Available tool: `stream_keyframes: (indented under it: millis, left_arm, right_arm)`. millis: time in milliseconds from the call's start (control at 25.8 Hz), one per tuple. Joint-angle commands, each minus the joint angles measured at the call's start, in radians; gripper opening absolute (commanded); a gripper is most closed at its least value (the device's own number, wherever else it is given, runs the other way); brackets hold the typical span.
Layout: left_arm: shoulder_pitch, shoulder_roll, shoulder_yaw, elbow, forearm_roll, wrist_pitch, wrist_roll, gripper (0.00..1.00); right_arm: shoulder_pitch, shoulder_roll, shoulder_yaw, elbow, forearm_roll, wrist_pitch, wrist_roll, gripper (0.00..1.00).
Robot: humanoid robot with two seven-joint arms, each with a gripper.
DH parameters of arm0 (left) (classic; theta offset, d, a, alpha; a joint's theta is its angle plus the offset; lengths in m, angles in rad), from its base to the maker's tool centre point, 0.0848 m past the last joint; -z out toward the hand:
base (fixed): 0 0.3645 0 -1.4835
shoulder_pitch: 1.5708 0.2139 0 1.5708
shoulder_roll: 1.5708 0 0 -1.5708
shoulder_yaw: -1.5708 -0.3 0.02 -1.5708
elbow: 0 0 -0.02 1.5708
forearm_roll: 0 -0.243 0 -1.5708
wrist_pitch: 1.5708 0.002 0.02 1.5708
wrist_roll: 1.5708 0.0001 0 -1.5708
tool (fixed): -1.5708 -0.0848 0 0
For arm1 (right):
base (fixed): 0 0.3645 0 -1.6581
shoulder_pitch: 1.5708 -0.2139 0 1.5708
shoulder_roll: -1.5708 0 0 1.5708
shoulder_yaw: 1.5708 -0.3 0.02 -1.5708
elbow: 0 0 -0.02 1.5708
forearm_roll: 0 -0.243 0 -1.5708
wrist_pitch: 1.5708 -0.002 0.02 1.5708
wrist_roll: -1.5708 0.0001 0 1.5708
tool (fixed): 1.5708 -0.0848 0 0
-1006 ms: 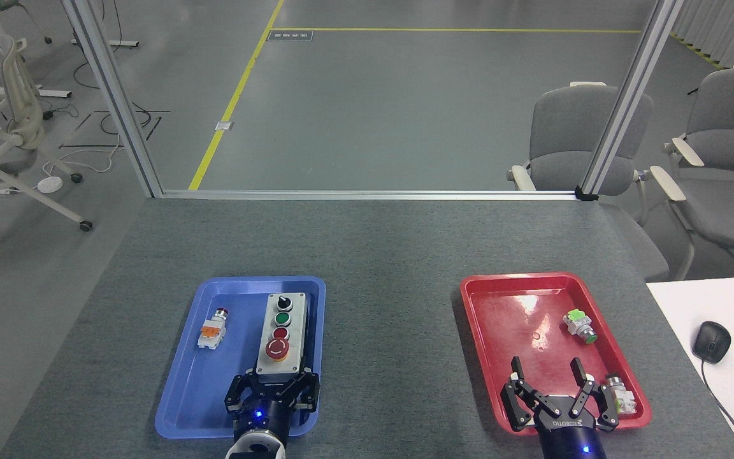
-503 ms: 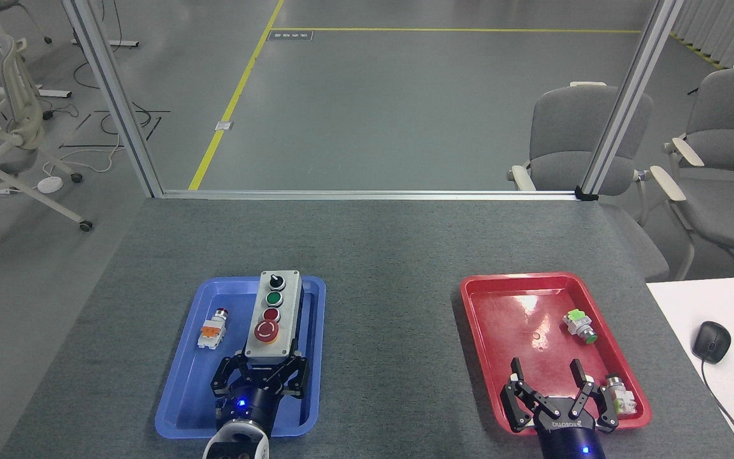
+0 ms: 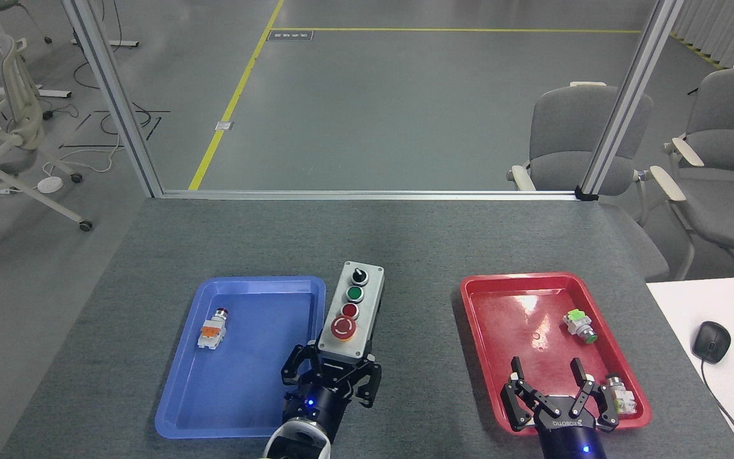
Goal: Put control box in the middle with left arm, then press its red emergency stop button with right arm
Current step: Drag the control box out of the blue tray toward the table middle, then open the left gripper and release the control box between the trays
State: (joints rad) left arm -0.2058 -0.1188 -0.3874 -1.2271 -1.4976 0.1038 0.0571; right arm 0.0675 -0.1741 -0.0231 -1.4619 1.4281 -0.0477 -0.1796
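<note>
Two shallow plastic trays are set on the grey speckled tabletop (image 3: 392, 229), a blue rectangular tray (image 3: 182, 408) on the left and a red rectangular tray (image 3: 491, 357) on the right, with a bare strip of table, the middle (image 3: 415, 344), left between them. Beyond the table, grey upholstered office chairs (image 3: 564, 134) are seen past an aluminium frame post (image 3: 628, 102). The elongated light-grey control box (image 3: 353, 309) with a black base is held at its near end by the left arm's black multi-fingered gripper (image 3: 332, 376), whose fingers are closed around that end; the box is held just beside the blue tray's right rim, tilted slightly to the right, over the left part of the bare strip, and whether it is touching the table cannot be told. On its face, a black knob, a green button, a small red button and the large red emergency stop button (image 3: 343, 327) with a yellow collar are lined up from far to near. The right arm's black gripper (image 3: 548, 379) is held over the near end of the red tray with its fingers spread apart and nothing between them. A small white-and-orange switch (image 3: 212, 331) is lying in the blue tray, well apart from the box. A small white-and-green button part (image 3: 579, 325) and another small white part (image 3: 620, 395) are lying in the red tray, the latter just beside the right gripper.
</note>
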Motion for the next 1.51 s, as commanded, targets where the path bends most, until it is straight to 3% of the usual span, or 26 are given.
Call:
stream_keyframes:
  millis: [0,155,348,774,1161,1470]
  left_arm:
    - [-0.037,-0.015,-0.114,0.060,-0.015,0.030,-0.008,0.00]
    - [-0.087,-0.016,-0.228,0.136,-0.013,0.080,-0.010,0.00]
    - [-0.138,-0.018,-0.280,0.216,0.003,0.089,-0.010,0.00]
    - [-0.193,-0.019,-0.286,0.342,0.105,0.020,-0.019,0.00]
    - [-0.193,-0.019,-0.286,0.350,0.151,0.020,-0.019,0.00]
    - [-0.193,-0.019,-0.286,0.353,0.169,0.033,-0.030,0.36]
  right_arm:
    - [0.000,-0.004,0.000,0.000,0.000,0.000,-0.004,0.98]
    - [0.000,-0.004,0.000,0.000,0.000,0.000,-0.004,0.98]
    - [0.001,-0.004,0.000,0.000,-0.002,0.003,-0.004,0.98]
    - [0.001,-0.002,0.003,0.000,-0.003,0.002,-0.004,0.98]
    - [0.001,-0.004,0.012,0.000,-0.006,0.009,-0.004,0.98]
    - [0.001,0.001,0.012,0.000,-0.006,0.006,-0.004,0.98]
